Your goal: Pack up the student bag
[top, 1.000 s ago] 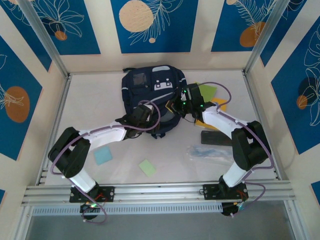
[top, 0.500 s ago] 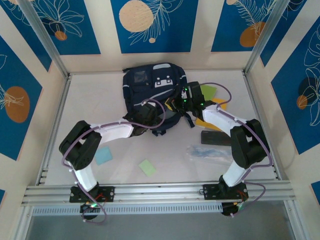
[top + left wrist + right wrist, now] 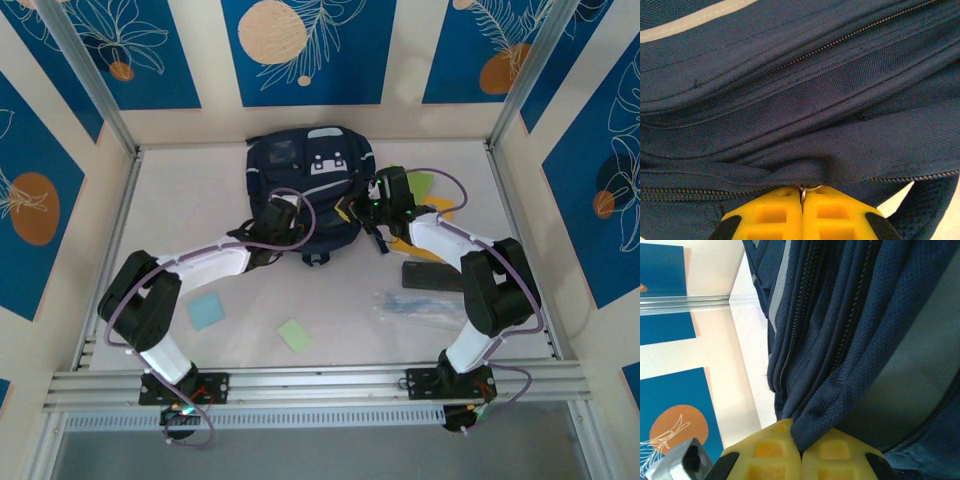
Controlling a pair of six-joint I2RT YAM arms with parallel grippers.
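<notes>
The student bag [image 3: 300, 170] lies flat at the back middle of the table, navy with grey patches. My left gripper [image 3: 296, 232] is at its near edge. In the left wrist view the left gripper [image 3: 802, 194] has its yellow fingers [image 3: 765, 215] pressed together on the small metal ring of a zipper pull [image 3: 809, 188] under a fold of the bag [image 3: 800, 100]. My right gripper [image 3: 353, 212] is at the bag's right side. In the right wrist view the right gripper [image 3: 801, 449] is shut on a bunched fold of navy fabric [image 3: 840, 365].
On the near table lie a blue note [image 3: 206, 311] and a green note [image 3: 294, 334]. To the right are a black case [image 3: 432, 275], a clear plastic pouch [image 3: 415, 303], a green sheet [image 3: 418, 184] and a yellow item [image 3: 441, 208]. Metal frame rails border the table.
My left gripper has closed onto the zipper pull and its arm has shifted at the bag's near edge. The right gripper keeps its hold on the fabric.
</notes>
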